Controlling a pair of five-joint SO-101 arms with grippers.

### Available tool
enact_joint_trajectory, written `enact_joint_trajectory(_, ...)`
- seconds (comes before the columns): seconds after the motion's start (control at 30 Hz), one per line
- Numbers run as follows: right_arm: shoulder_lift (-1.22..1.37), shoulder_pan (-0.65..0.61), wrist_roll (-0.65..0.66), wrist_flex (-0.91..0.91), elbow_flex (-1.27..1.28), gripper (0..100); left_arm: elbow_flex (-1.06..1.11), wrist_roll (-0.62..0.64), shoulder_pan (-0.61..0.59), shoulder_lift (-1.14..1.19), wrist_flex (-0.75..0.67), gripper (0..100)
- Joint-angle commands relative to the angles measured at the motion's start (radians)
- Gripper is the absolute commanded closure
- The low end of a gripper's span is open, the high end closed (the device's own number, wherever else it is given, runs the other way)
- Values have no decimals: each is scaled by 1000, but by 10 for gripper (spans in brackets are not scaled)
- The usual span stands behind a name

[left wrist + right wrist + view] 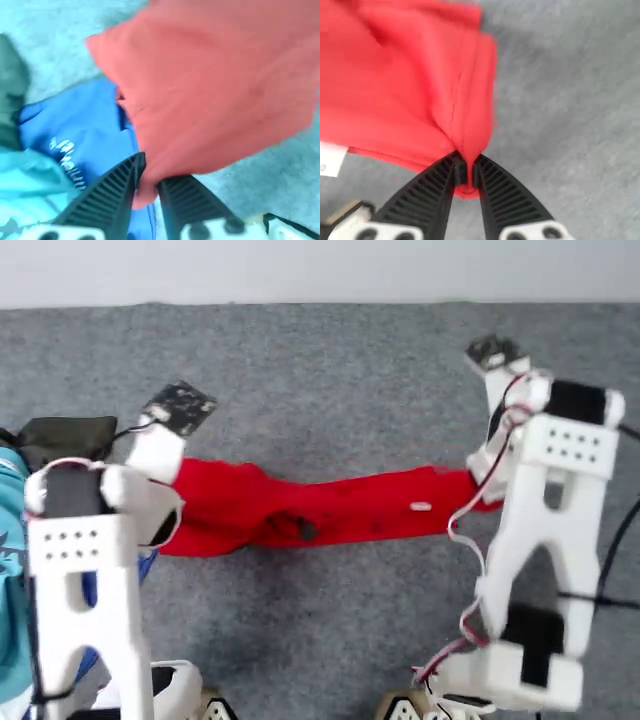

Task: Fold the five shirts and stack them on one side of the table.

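Right wrist view: the right jaws are pressed almost together, pinching a folded edge of the red shirt [395, 90], and a small bulge of cloth sits between their tips. A white label [330, 160] lies on the shirt to one side of these jaws; its print is too small to read. Grey bench [570, 75] stretches away on the other side of them.

The left jaws stand a narrow slit apart, with a corner of the red shirt nipped between them. Just beside them lies a blue shirt [75, 130] with white lettering, too blurred to read. A teal shirt [25, 185] touches the blue one, and a dark shirt [10, 85] lies farther off.

In the high view the red shirt spans from one pair of jaws to the other as a long, bunched band. Grey bench runs along both of its long sides, and the far side reaches the white wall [320, 270].
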Motion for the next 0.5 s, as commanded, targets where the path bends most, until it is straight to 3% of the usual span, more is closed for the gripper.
enact_joint_trajectory(0.0,-179,12,11,41,206,990,-2,-5,-49,-87,28,985)
enact_joint_trajectory(0.23,-260,-128,8,18,516,990,188,-8,-48,-206,25,985)
enact_joint_trajectory(0.47,-262,-177,9,-4,569,944,254,-3,-51,-322,23,985)
